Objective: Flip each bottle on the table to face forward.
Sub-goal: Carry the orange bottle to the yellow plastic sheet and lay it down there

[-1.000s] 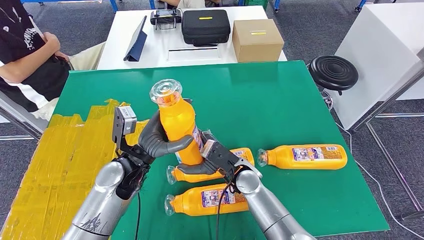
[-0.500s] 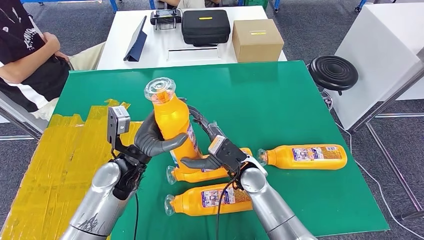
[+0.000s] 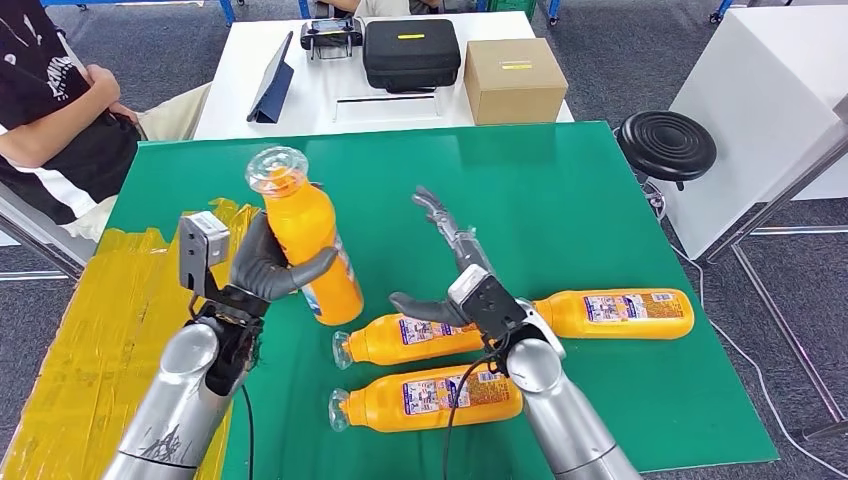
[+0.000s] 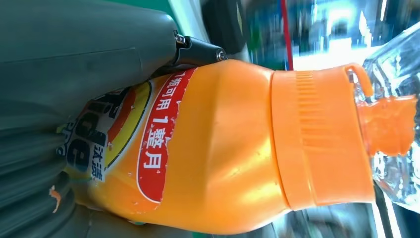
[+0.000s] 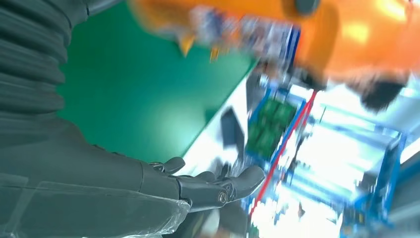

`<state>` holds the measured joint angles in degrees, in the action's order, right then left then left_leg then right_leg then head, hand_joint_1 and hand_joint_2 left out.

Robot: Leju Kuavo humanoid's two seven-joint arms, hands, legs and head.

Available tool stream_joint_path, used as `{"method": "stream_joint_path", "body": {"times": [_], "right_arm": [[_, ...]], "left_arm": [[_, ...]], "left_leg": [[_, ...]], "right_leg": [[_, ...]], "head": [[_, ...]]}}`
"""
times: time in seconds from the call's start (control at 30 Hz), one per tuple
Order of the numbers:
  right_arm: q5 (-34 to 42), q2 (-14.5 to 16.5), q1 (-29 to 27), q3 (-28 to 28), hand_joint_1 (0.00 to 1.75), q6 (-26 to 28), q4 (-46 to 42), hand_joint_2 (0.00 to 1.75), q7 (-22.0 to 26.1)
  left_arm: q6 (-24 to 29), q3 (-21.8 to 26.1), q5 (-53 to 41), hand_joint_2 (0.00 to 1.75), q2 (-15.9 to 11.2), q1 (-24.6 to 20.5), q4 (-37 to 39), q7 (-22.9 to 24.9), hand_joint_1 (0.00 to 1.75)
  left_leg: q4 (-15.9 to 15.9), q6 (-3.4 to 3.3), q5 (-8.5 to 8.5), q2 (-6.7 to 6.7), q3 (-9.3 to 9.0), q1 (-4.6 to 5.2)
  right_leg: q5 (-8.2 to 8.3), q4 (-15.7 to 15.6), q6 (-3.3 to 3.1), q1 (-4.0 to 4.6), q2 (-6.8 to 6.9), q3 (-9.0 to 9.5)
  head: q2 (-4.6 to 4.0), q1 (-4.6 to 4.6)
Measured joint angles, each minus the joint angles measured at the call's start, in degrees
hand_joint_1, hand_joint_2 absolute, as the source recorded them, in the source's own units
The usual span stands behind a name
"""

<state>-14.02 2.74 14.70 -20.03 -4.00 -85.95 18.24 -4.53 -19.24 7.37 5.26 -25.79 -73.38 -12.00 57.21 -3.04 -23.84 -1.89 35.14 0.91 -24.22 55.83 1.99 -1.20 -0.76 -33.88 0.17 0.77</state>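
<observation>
Green table far half bare; left hand grips bottle near taped edge.

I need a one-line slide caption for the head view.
Left hand holds an orange bottle upright; right hand open above three bottles lying on the green table.

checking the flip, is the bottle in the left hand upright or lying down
Roughly upright, slightly tilted: the held bottle has its clear cap on top, gripped by the left hand.
</observation>
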Motion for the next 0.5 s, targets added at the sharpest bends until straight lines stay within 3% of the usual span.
{"method": "stream_joint_path", "body": {"times": [0.17,0.33,0.5], "right_arm": [[-4.23,-3.48,-2.98,3.94,0.0,2.32,-7.32,1.75,-3.23],[-7.75,-7.25,-6.38,8.08,0.0,3.18,-12.76,1.75,-4.42],[-9.35,-10.04,-7.58,10.27,0.0,3.84,-14.55,1.75,-5.03]], "left_arm": [[3.36,6.22,-14.2,1.75,-3.35,-1.29,-0.06,-1.49,1.75],[2.07,9.6,-29.28,1.75,-8.79,-3.5,0.35,0.92,1.75],[1.38,12.05,-38.07,1.75,-13.17,-3.51,0.28,2.92,1.75]], "left_leg": [[0.0,0.0,0.0,0.0,-0.01,-0.01],[-0.01,0.0,0.0,0.03,0.0,0.0],[-0.01,0.0,0.0,0.09,0.0,-0.01]], "right_leg": [[0.0,0.0,0.0,0.0,0.0,-0.01],[0.0,0.01,0.0,0.0,-0.01,0.0],[0.0,0.01,-0.01,0.0,-0.02,-0.02]], "head": [[0.0,0.0],[0.0,-0.01],[0.0,0.01]]}}
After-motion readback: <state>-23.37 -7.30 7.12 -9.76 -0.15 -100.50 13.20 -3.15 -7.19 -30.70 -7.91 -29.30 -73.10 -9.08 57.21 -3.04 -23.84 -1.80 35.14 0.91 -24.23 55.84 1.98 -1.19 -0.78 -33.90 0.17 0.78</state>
